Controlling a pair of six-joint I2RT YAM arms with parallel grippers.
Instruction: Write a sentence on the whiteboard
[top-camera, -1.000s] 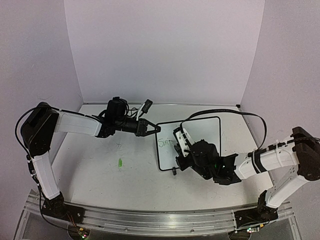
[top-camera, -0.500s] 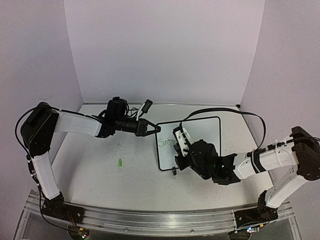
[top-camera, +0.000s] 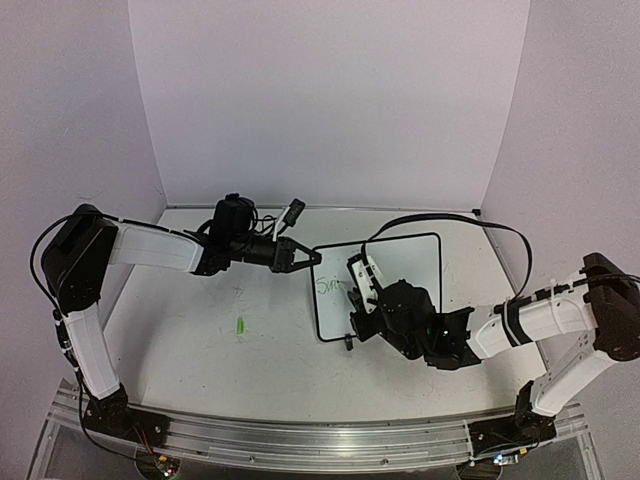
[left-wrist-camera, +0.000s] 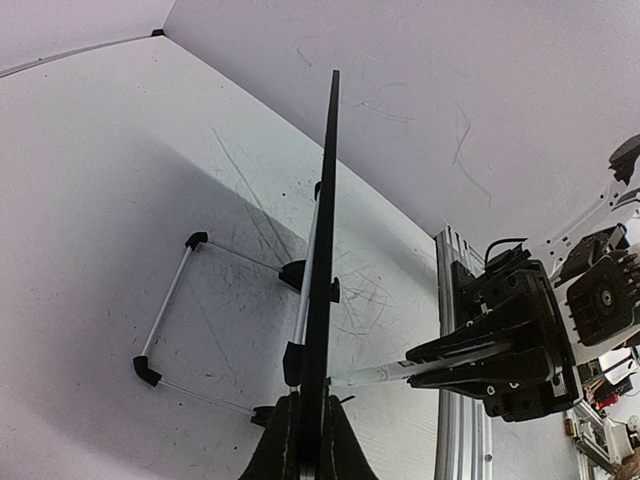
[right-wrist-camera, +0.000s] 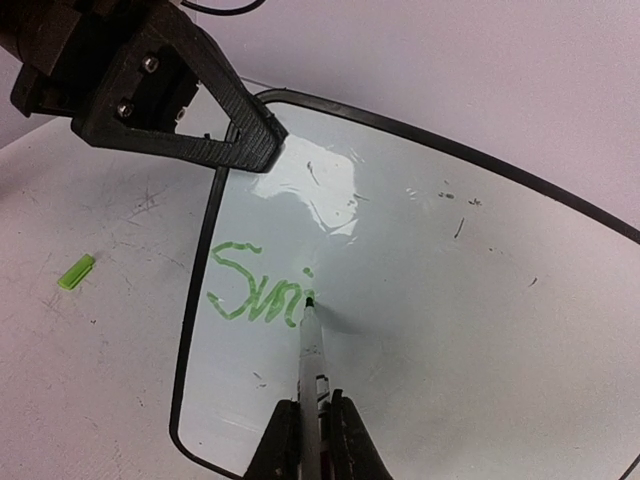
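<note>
L jaws clamp whiteboard (top-camera: 410, 258) edge, R jaws grip marker (right-wrist-camera: 310, 345), tip at sentence (right-wrist-camera: 250, 295), green bit (top-camera: 241, 325) nearby

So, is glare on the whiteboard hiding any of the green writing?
Right wrist: a glare patch sits on the glossy white black-framed whiteboard above the thin green cursive letters, which read clearly. Top external: letters tiny. Left wrist: board edge-on, face hidden.

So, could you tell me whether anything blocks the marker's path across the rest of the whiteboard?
Nothing visible does. Beyond the marker tip, the whiteboard is bare rightward apart from faint specks; the left gripper clamps its top-left edge, above the sentence.
</note>
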